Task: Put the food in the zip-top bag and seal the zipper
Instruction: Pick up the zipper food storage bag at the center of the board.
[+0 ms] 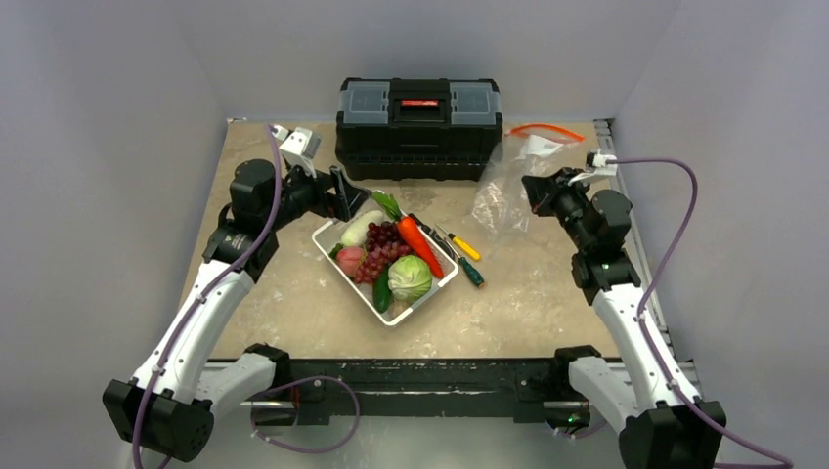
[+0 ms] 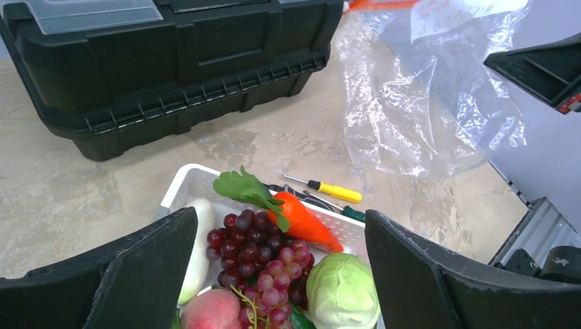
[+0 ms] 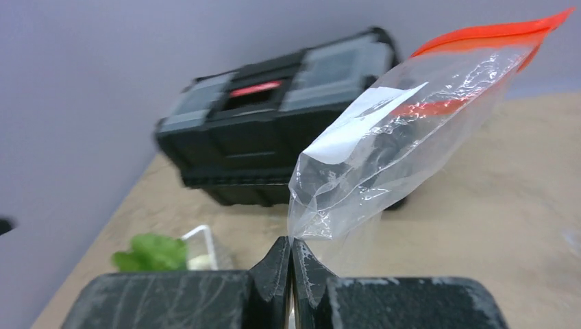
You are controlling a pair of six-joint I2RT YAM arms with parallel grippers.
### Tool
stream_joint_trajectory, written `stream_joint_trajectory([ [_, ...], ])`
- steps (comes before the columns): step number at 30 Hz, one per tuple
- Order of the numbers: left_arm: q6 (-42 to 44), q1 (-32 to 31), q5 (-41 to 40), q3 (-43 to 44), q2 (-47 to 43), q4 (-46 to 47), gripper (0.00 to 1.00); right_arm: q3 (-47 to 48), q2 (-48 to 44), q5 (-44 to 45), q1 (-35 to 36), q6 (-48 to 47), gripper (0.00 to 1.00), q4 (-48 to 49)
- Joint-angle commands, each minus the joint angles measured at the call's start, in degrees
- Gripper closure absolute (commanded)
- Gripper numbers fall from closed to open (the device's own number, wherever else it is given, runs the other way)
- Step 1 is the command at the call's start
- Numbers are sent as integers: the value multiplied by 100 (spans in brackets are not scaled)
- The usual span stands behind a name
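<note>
The food lies in a white basket (image 1: 422,301): orange carrot (image 2: 305,221), dark red grapes (image 2: 264,257), pale green cabbage (image 2: 341,291), a pink round piece (image 2: 211,310) and a white oblong (image 2: 197,250). My left gripper (image 2: 279,219) hangs open high above the basket's far left corner, nothing between its fingers. The clear zip-top bag (image 3: 404,137) stretches away from my right gripper (image 3: 291,243), which is shut on the bag's side, partway along. The orange-red zipper (image 3: 493,33) is at the bag's far end, toward the back right (image 1: 545,130).
A black toolbox (image 1: 418,127) stands at the back centre, close behind the basket. A yellow-handled screwdriver (image 2: 334,190) and a green-handled one (image 1: 471,272) lie right of the basket. The table's right edge has a metal rail (image 1: 635,254).
</note>
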Motion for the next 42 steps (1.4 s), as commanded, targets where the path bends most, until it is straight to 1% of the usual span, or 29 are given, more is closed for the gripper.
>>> stream_joint_trajectory([
  [1, 119, -47, 10, 272, -313, 120, 10, 449, -110, -1915, 296, -540, 100, 576],
  [4, 265, -56, -267, -33, -896, 403, 8, 668, -90, -2958, 572, -606, 100, 725],
  [8, 350, -60, -154, -117, -1254, 544, 5, 936, -48, -3951, 756, -396, 100, 947],
  [10, 304, -59, 54, -118, -1261, 627, 5, 1015, -60, -4122, 844, -291, 100, 1025],
  [12, 181, -60, 240, -134, -1197, 739, 4, 1085, -110, -4033, 963, -332, 100, 933],
  [15, 22, -60, 511, -41, -1077, 762, 4, 1013, -73, -4277, 1113, -323, 100, 1100],
  [19, 335, -53, 469, 28, -1206, 546, 4, 1037, 237, -4756, 1321, -325, 100, 1086],
  [22, 593, -51, 365, 107, -1332, 313, 0, 1173, 494, -4914, 1525, -603, 100, 674],
  [24, 540, -51, 753, 158, -1225, 286, 0, 1281, 661, -5011, 1724, -882, 100, 380],
  [28, 223, -38, 1745, 538, -556, 99, 0, 1705, 1141, -5274, 2022, -1383, 100, -390],
  [30, 132, -36, 2093, 664, -281, 17, 0, 1855, 1321, -5336, 2129, -1590, 100, -715],
  [31, 68, -41, 2174, 715, -176, -21, 1, 1883, 1364, -5348, 2162, -1617, 100, -767],
  [35, -71, -43, 2442, 733, 69, 60, 13, 1901, 1380, -5191, 2257, -1596, 100, -752],
  [40, -61, -39, 2249, 652, 135, 101, 25, 2043, 1380, -5178, 2351, -1566, 100, -779],
  [42, -61, -51, 2223, 660, 207, 85, 27, 2090, 1403, -5150, 2386, -1567, 100, -788],
])
